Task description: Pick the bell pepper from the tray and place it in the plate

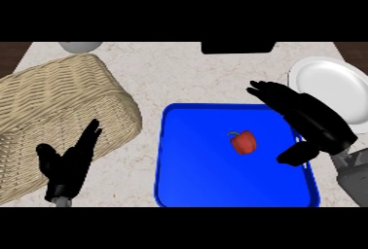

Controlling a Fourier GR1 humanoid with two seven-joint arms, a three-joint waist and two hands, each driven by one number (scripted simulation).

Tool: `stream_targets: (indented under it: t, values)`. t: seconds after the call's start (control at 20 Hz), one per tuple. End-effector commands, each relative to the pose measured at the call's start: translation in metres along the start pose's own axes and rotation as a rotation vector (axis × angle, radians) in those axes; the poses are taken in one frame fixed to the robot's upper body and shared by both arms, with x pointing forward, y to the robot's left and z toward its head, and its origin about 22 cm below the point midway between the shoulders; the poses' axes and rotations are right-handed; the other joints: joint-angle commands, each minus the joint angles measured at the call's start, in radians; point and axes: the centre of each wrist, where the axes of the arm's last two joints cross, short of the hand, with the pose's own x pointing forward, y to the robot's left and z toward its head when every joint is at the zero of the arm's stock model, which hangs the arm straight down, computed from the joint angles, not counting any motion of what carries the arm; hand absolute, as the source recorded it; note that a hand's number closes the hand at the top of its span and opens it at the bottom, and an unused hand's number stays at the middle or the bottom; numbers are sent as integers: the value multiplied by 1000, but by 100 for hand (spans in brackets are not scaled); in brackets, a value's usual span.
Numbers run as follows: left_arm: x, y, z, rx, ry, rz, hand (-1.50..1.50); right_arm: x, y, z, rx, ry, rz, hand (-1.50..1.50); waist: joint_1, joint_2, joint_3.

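Pepper [244,142] on tray [188,160]: likely light, smooth-skinned, slippery; grasp across its body. Right hand [305,119] spread beside it, holding nothing. Left hand [68,165] rests open.

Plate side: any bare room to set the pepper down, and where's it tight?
The white plate is bare. Counter lies free between basket and plate. Tight spot: the tray's right edge, under the right hand.

No legible text, label, brand, number or sign is showing on any surface in the head view.
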Motion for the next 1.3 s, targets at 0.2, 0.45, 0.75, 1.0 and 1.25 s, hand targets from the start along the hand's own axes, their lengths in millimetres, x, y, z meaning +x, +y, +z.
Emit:
stream_targets:
  t: [0.2,0.45,0.75,1.0,1.25]
  values:
    - [-25,-27,-16,-49,51,5,0,20,52,-4,99,107,11,-150,17,10,-9]
    - [-16,-8,-14,-45,53,19,0,25,62,-8,114,90,14,-150,24,8,-8]
    - [-26,-8,-19,-34,41,5,0,36,79,0,82,119,80,-150,19,8,-8]
    - [-19,-33,-14,-49,51,22,0,35,79,-16,97,186,143,-150,25,8,-8]
    - [-6,-20,-14,-48,58,11,0,23,85,-31,118,190,147,-150,28,9,-8]
